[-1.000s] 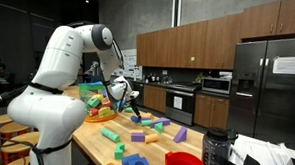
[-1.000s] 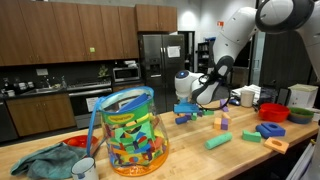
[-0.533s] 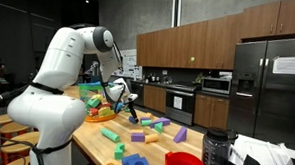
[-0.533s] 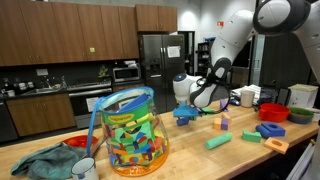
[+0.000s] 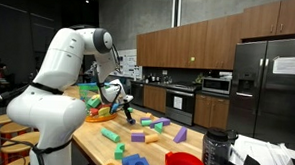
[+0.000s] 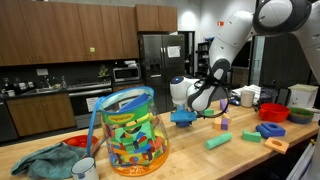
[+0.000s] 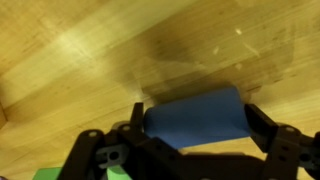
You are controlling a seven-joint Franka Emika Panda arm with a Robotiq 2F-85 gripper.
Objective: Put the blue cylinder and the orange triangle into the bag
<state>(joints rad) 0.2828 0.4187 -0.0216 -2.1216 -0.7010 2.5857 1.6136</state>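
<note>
Blue cylinder [image 7: 195, 118]: lies on its side on the wooden table [image 7: 90, 50], in the lower middle of the wrist view. In an exterior view the cylinder [image 6: 183, 117] is only a small blue spot under the arm [image 6: 225, 45].
Gripper [image 7: 193, 108]: spread wide, with one finger [image 7: 135, 122] at each end of the cylinder. Whether the fingers touch it I cannot tell.
Bag [image 6: 130, 125]: stands at the lower middle of an exterior view, full of coloured blocks, well apart from the cylinder. In an exterior view the bag [image 5: 91, 93] shows small at the middle left, behind the gripper.
Wrist view only: a green block [image 7: 40, 173] in the lower left corner.
Exterior views only: loose blocks [image 5: 137, 137] on the table, a red bowl [image 5: 184, 162] at the bottom edge, a cloth [image 6: 45, 160] at the lower left.
Orange triangle: I cannot pick it out with certainty.
</note>
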